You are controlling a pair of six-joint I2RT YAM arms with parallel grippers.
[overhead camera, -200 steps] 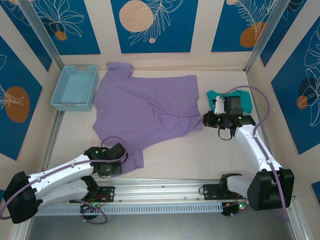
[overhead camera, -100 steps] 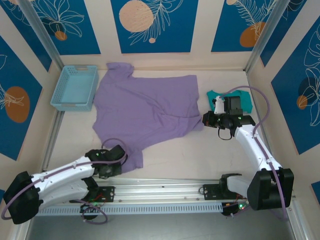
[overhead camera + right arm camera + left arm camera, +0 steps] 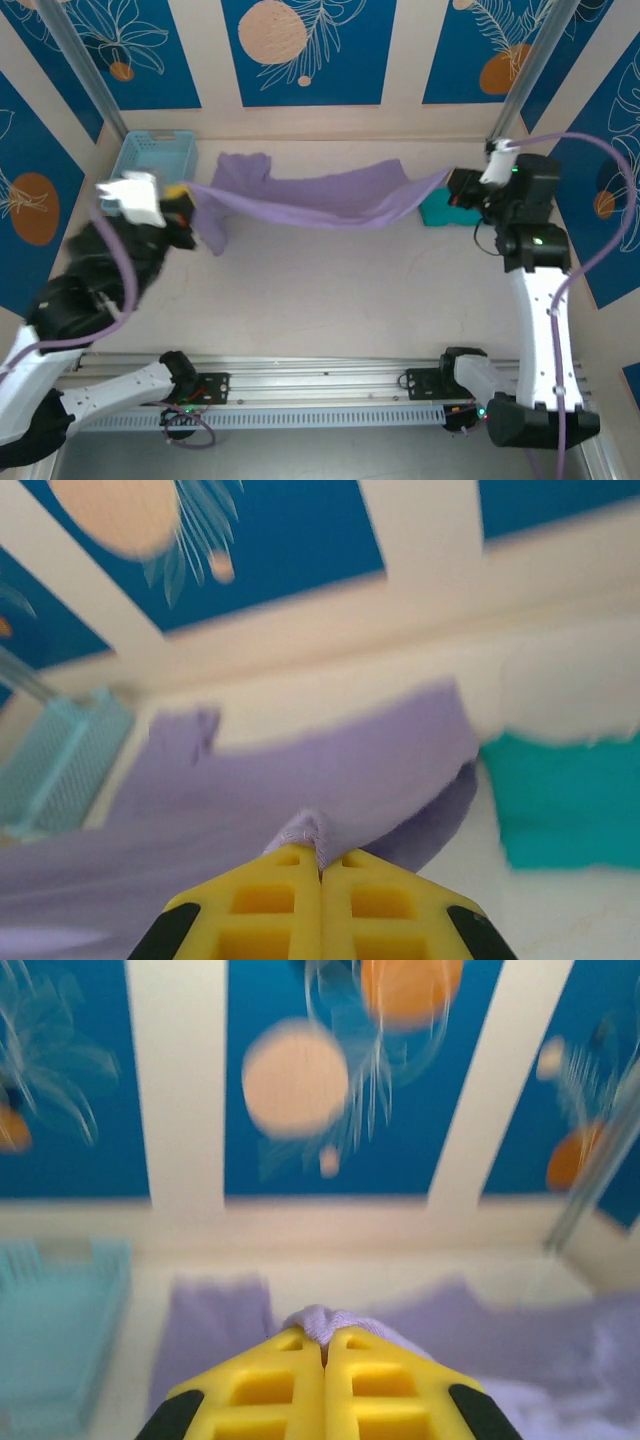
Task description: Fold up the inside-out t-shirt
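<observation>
Lavender t-shirt hung stretched in a sagging band between both grippers, above the table.
The left gripper, just in front of the light blue basket, was pressed together on a bunched fold of the shirt. The right gripper, far across from the basket, pinched the opposite edge likewise. A loose flap drooped near the basket's front corner, and a teal garment lay at the shirt's end farthest from the basket.
</observation>
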